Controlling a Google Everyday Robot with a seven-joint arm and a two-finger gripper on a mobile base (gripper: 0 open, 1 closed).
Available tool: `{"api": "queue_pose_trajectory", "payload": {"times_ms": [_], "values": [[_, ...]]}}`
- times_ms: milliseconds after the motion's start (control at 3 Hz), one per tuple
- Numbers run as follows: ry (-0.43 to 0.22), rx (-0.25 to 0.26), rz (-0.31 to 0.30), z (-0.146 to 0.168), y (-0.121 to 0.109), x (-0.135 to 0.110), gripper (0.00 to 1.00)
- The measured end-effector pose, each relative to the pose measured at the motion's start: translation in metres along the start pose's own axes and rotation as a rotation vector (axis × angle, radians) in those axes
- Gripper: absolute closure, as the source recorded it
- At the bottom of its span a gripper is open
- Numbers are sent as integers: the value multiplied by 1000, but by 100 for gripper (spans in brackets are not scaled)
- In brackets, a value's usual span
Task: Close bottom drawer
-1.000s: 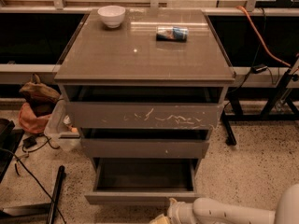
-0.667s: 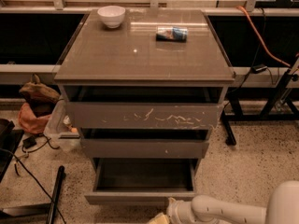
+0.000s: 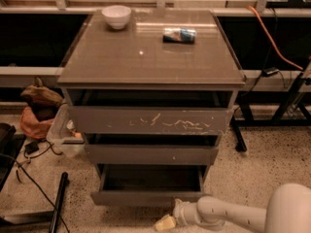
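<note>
Starting at the near edge, what is found? (first speaker)

The gripper [image 3: 165, 223] is seen low by the floor, just in front of the bottom drawer [image 3: 146, 197] and slightly right of its middle. It is spread wide, and contact with the panel cannot be confirmed. (second speaker)

And the drawer itself? (first speaker)

It is pulled well out of the cabinet [image 3: 146, 62]. Its plain front stands forward of the middle drawer [image 3: 150, 155] and of the scratched top drawer [image 3: 150, 120], each set a step further back. (second speaker)

Which step is judged to be in hand? (first speaker)

The approach is judged complete and the push already begun. A straight push toward the cabinet is called for, applied near the middle of the front so the drawer is not skewed. Farthest back, a white bowl [image 3: 116, 16] and a can [image 3: 179, 35] lying on its side are seen on the cabinet top, and neither need be disturbed. (second speaker)
</note>
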State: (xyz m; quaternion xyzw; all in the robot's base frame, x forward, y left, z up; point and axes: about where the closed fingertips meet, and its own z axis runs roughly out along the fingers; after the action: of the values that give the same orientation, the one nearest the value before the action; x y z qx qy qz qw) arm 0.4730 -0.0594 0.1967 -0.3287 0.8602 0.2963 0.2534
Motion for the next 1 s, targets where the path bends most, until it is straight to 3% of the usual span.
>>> {"api": "queue_pose_trajectory", "payload": {"times_ms": [333, 1000], "values": [[4, 5, -54, 12, -18, -18, 0], [-22, 22, -56, 13, -31, -27, 0]]}}
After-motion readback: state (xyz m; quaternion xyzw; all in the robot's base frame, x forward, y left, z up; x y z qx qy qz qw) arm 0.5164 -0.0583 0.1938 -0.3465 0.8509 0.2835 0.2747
